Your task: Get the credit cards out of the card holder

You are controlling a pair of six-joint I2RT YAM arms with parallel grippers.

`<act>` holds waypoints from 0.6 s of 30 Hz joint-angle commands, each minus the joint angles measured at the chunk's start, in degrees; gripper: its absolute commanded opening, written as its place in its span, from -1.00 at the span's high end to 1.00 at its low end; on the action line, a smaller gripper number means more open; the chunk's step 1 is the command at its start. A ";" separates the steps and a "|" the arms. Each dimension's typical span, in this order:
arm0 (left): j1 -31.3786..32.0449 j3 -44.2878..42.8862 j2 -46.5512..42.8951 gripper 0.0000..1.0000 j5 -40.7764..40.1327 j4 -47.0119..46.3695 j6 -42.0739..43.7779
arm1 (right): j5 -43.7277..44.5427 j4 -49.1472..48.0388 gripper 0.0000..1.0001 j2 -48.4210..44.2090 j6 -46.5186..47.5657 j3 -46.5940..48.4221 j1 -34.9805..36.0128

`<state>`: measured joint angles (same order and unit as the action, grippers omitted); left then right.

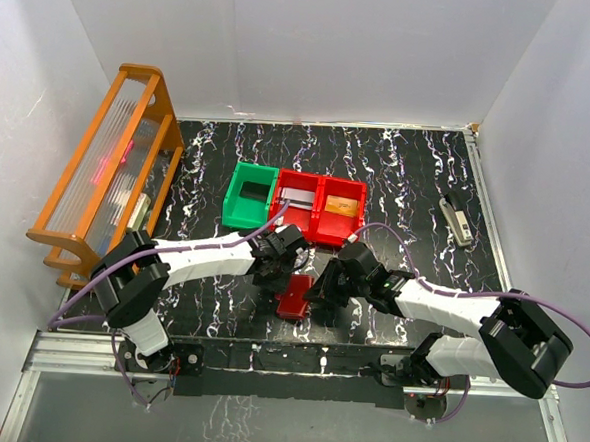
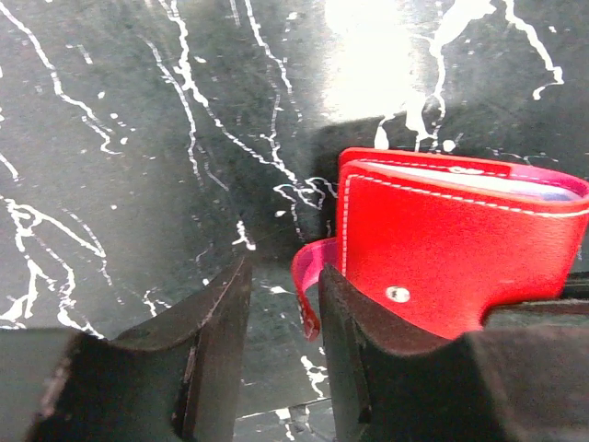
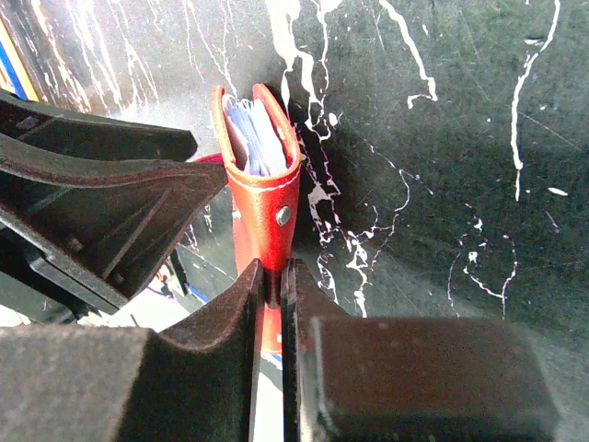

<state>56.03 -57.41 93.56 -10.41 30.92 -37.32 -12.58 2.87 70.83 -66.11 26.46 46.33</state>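
Small dark-red leather-like bifold card holder (image 1: 295,296): sits low over the black white-veined marble bench (image 1: 408,178), near its front edge, between the two hands. Cannot tell whether it touches the bench.

Right hand (image 3: 273,276): fingers pressed almost together, pinching the near edge of the card holder. The card holder extends straight away from this hand. Its far side gapes slightly and shows pale bluish clear sleeves (image 3: 248,138). A small metal snap stud (image 3: 282,216) is on the outer face, just beyond the fingertips.

Left hand (image 2: 285,272): fingers spread, a clear gap between them. The card holder lies to one side of this hand, against the outer face of one finger (image 2: 354,350) rather than in the gap. Only the curled pink snap tab (image 2: 308,281) reaches the gap; no firm pinch on it is visible.

Hard to make out:
- Credit cards: none distinguishable among the sleeves in any view.
- Top view: both hands overlap the edges of the card holder, so its outline is cut off.
- Left wrist view: the lower edge of the card holder is hidden behind the finger.

Farther back: one green plastic bin (image 1: 248,196) and two red plastic bins (image 1: 321,208) stand in a row.
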 commanded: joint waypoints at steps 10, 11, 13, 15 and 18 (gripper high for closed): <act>0.26 0.22 -2.95 1.00 3.39 -1.33 -2.10 | 0.17 -2.27 0.72 0.27 0.21 0.68 -0.18; 0.24 0.13 -3.86 1.00 3.22 -0.92 -2.32 | 0.18 -2.11 0.67 0.32 0.53 0.82 -0.27; 0.25 -0.21 -5.41 1.00 2.69 0.01 -2.84 | 0.69 -0.69 0.59 0.37 1.32 1.80 -0.27; 0.28 -0.20 -7.44 1.00 2.14 0.77 -3.39 | 1.23 0.99 0.53 0.36 2.35 2.80 -0.36; 0.23 0.00 -10.52 1.00 1.65 1.44 -4.12 | 2.23 4.32 0.35 0.45 4.21 4.64 -0.66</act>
<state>56.05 -57.12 89.19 -7.33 30.00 -39.88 -12.16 4.67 71.35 -64.79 26.79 46.26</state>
